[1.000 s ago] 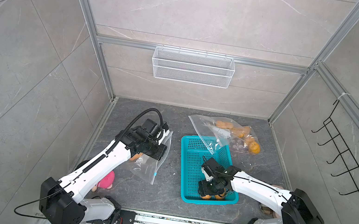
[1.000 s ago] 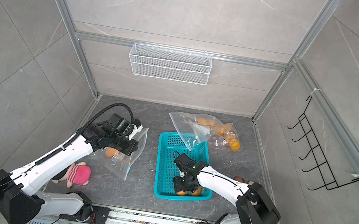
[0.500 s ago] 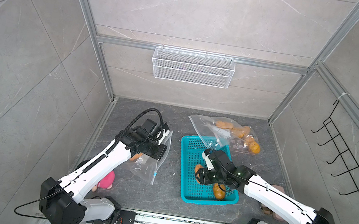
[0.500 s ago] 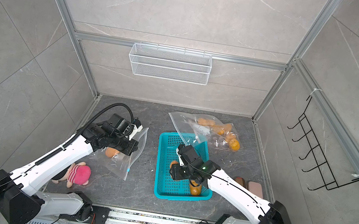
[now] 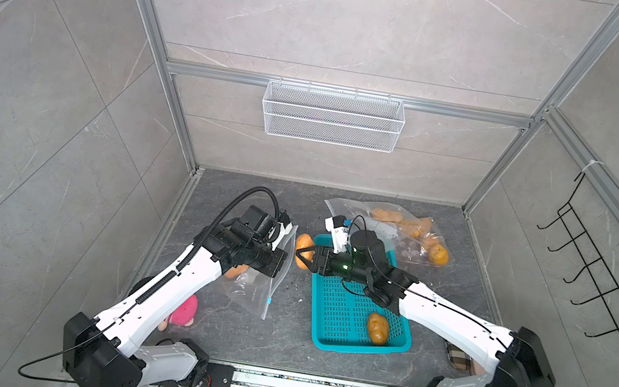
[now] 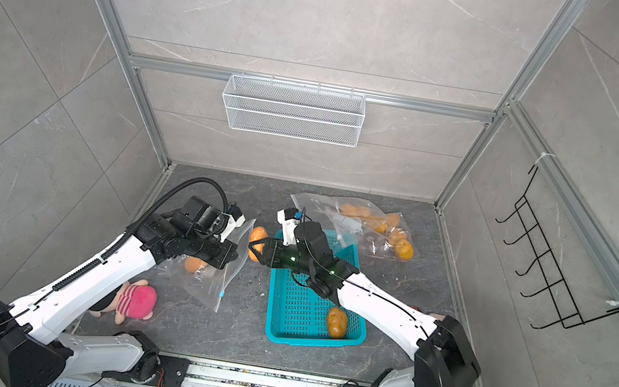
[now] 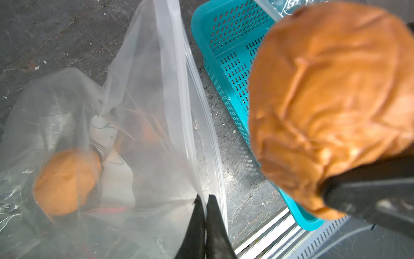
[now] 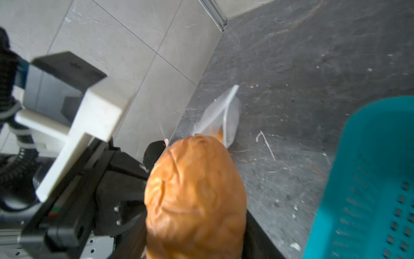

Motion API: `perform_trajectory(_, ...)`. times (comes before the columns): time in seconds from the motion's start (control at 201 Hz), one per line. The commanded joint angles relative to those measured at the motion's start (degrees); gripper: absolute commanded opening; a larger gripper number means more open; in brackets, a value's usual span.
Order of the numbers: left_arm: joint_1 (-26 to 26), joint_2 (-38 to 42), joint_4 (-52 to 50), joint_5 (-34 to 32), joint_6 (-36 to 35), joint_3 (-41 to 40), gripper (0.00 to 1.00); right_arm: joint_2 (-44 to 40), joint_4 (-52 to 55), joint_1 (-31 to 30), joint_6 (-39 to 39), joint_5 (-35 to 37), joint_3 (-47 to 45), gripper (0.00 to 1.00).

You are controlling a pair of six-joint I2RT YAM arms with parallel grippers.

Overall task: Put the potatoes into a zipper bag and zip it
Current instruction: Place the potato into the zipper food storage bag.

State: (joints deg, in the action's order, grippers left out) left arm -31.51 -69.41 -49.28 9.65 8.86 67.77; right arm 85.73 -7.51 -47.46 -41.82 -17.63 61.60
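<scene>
The teal basket (image 5: 342, 347) is rigid plastic, rectangular, with rows of small slots through its floor and walls. A loose potato (image 5: 377, 328), oval, brownish-tan and dimpled, lies in its near right corner.

Just off the basket's far left corner, the right gripper (image 5: 304, 255) has its black jaws clamped on the held potato (image 5: 303, 241), clear of the floor. The right wrist view shows the skin as glossy, orange-tan and creased like wrinkled leather. That view cuts off the potato's lower end and hides the fingertips behind it. The left wrist view shows one dark finger (image 7: 369, 190) crossing under the lump.

Left of the basket stands the zipper bag (image 5: 255, 287), thin, crumpled clear film with a ridged zip strip and a small blue slider (image 5: 268, 301). The left wrist view shows the left gripper (image 7: 205, 203), its jaws pressed together on the bag's rim and holding the mouth up. Inside is a bagged potato (image 7: 65, 181), hazy through the film. In both top views the left arm covers most of it.

Beyond the basket's far right side lies a second bag (image 5: 406, 235) of orange lumps. The folds make them hard to count.
</scene>
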Motion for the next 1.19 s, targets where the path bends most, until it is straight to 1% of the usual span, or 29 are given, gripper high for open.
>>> perform_trajectory(0.0, 0.04, 2.13, 1.54, 1.71, -0.86, -0.62, 0.00, 2.28, -8.13, -1.44, -3.91, -1.13, 2.00, 0.41)
perform_trajectory(0.129, 0.07, 2.46, 1.83, 1.26, -0.86, -0.71, 0.00, 3.95, -11.27, -1.86, -5.28, -0.72, 1.81, 0.41)
perform_trajectory(0.264, 0.05, 2.52, 1.77, 1.47, -0.86, -0.71, 0.00, 5.19, -12.13, -2.06, -5.55, 1.79, 0.87, 0.40)
perform_trajectory(0.348, 0.11, 2.67, 1.82, 1.75, -0.78, -0.66, 0.00, 6.13, -13.34, -2.11, -6.16, 1.98, 0.36, 0.40)
perform_trajectory(0.712, 0.07, 3.93, 2.78, 1.73, -0.45, -1.06, 0.00, 9.94, -14.11, -2.06, -5.90, 2.91, -1.33, 0.39)
perform_trajectory(1.19, 0.04, 4.19, 3.28, 0.22, -0.04, -1.23, 0.00, 9.24, -8.63, -4.00, -1.03, 3.28, -2.10, 0.39)
